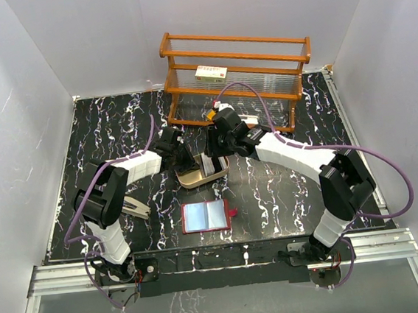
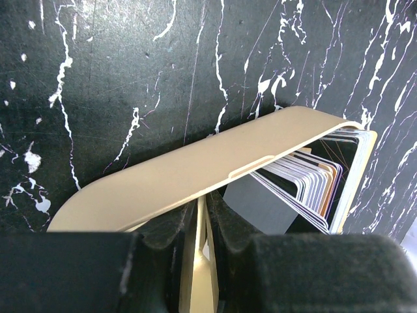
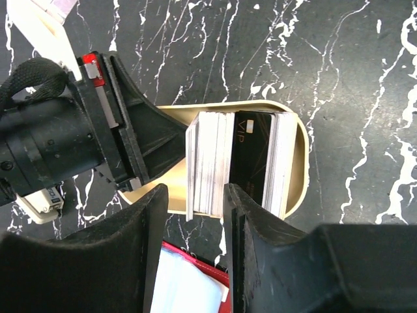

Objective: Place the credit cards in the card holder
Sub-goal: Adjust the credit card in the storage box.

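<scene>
- Well, the black marbled table (image 1: pixel 286 186) fills the floor of the booth, with a wooden rack (image 1: pixel 258 55) at its 12 o'clock edge.
- Mid-table sits a tan tray (image 2: pixel 195 163). The left gripper (image 2: pixel 201 222) is clenched on its wall from the 9 o'clock side, steadying it.
- At 6 o'clock from the tray the red holder (image 1: pixel 205 216) lies open and flat, bluish pockets up. I see no card in it.
- Upright in the tray stand the cards (image 3: pixel 208 163), packed on edge. The right gripper (image 3: pixel 195 202) comes in from 3 o'clock, its jaws apart above the pale bundle, not yet closed on it as far as I can see.
- By my reckoning the job has barely begun: every card I can see is in the tray, so all the lifting and slotting remains.
</scene>
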Controlling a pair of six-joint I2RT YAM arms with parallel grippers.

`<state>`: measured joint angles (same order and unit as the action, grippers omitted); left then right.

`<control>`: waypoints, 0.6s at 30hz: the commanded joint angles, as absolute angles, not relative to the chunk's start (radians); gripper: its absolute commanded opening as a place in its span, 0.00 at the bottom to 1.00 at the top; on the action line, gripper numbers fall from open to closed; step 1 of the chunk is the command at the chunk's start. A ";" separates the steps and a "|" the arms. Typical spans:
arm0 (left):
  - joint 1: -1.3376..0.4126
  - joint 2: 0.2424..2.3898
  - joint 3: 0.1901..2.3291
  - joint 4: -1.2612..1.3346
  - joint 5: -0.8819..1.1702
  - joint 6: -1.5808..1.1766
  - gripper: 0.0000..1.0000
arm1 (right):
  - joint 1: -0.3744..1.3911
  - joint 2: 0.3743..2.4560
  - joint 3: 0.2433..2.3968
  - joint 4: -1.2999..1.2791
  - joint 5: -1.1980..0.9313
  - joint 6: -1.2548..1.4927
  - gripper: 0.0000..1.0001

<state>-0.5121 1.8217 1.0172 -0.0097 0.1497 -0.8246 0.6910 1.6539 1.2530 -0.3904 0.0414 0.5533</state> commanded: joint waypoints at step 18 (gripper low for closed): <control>-0.533 1.790 0.915 -0.011 0.212 -0.893 0.13 | 0.759 1.820 1.338 -0.410 0.213 0.581 0.22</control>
